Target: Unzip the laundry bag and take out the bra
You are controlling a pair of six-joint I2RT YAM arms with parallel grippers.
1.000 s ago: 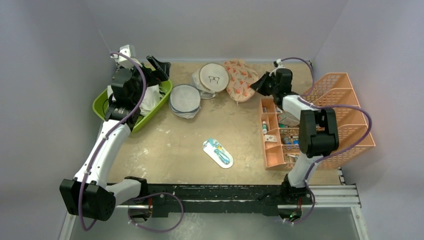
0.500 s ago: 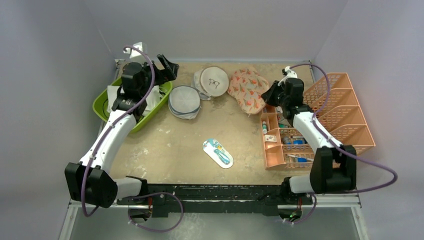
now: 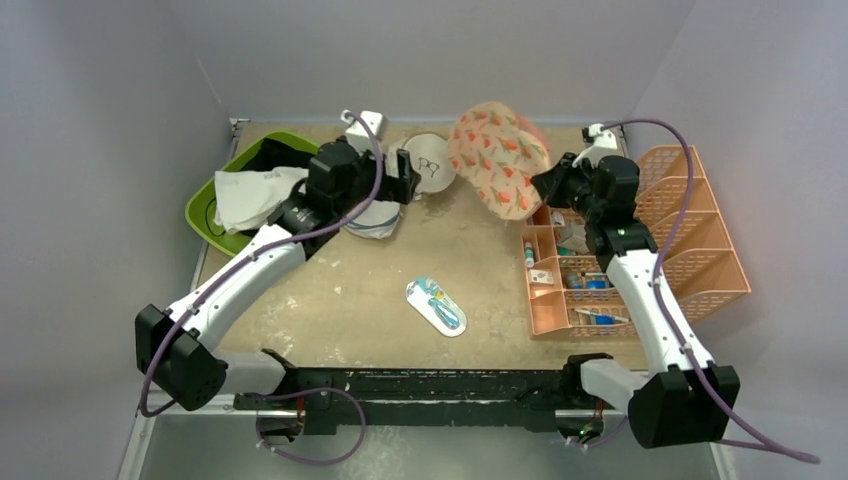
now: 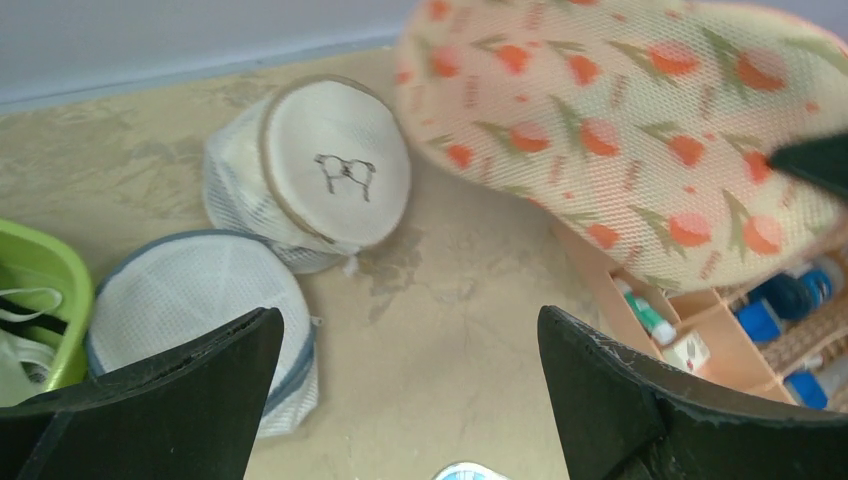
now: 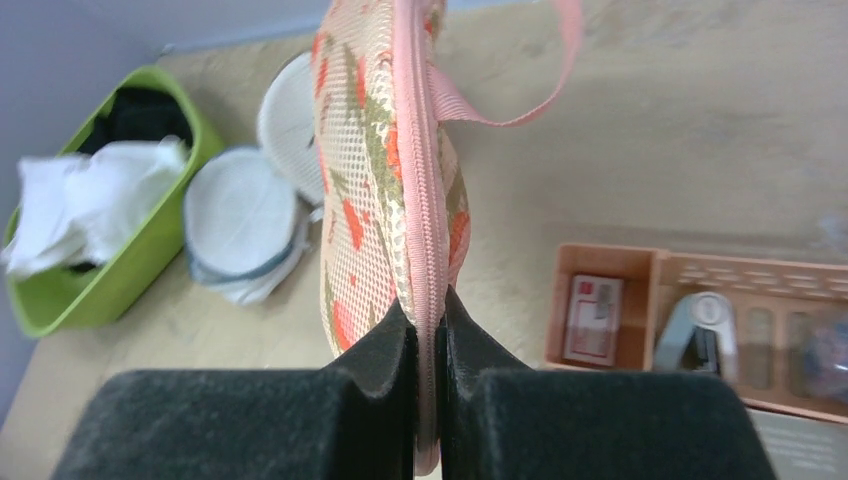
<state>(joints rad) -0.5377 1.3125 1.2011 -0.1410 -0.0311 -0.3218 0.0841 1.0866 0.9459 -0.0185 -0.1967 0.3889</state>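
The peanut-shaped pinkish-beige floral mesh laundry bag [image 4: 620, 130] is zipped, so its contents are hidden, and the left wrist view crops it at the top and right edges. Its lower seam is hidden between the pressed fingers of the right end effector [image 5: 427, 310]. In that view, far left, the green plastic tub [image 5: 100, 285] and crumpled white cloth [image 5: 90, 205] are blurred. Items in the orange compartmented organiser [image 3: 555, 328] are too small to identify.

Sandy table [image 3: 330, 290] — green bin [image 3: 200, 215], glasses bag [image 4: 335, 165], mesh bag [image 4: 190, 310], packet [image 3: 436, 306], orange organizer [image 3: 548, 300]

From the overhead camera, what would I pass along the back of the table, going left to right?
Green tub of white cloth → round white bag with a glasses drawing → flowered laundry bag, held up → orange organizer.
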